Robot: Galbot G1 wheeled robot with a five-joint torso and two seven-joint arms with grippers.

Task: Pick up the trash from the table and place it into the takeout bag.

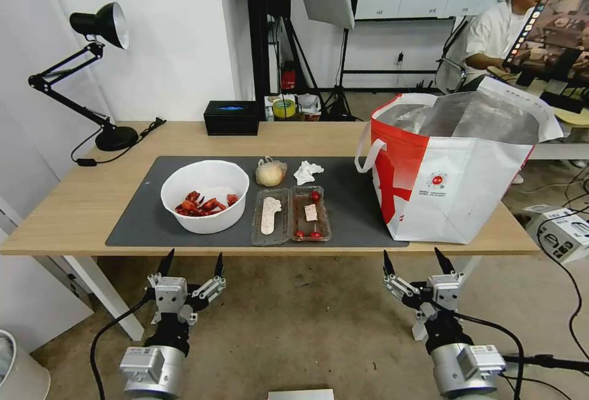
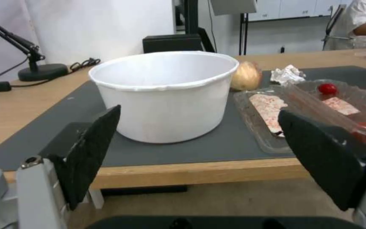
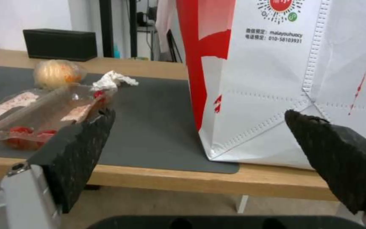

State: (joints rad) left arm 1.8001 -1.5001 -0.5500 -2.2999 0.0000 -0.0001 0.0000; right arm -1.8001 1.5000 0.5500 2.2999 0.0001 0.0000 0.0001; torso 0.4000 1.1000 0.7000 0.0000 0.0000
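Observation:
The trash lies on the table's (image 1: 73,216) dark grey mat (image 1: 147,228). A white bowl (image 1: 205,196) (image 2: 166,95) holds red shell scraps. Right of it sits a clear hinged tray (image 1: 290,215) (image 2: 318,111) (image 3: 43,111) with food bits. Behind them are a beige wrapped lump (image 1: 270,173) (image 2: 245,75) (image 3: 57,74) and a crumpled tissue (image 1: 307,172) (image 2: 288,74) (image 3: 113,80). The white and red takeout bag (image 1: 454,173) (image 3: 293,79) stands open at the table's right end. My left gripper (image 1: 191,265) (image 2: 200,159) hangs open just short of the front edge before the bowl. My right gripper (image 1: 417,263) (image 3: 200,162) is open before the bag.
A black tissue box (image 1: 231,117) stands at the table's back edge, and a black desk lamp (image 1: 92,75) with its cord at the back left. A white bin (image 1: 21,369) is on the floor at left, a boxed device (image 1: 561,231) at right. Bare floor lies under both arms.

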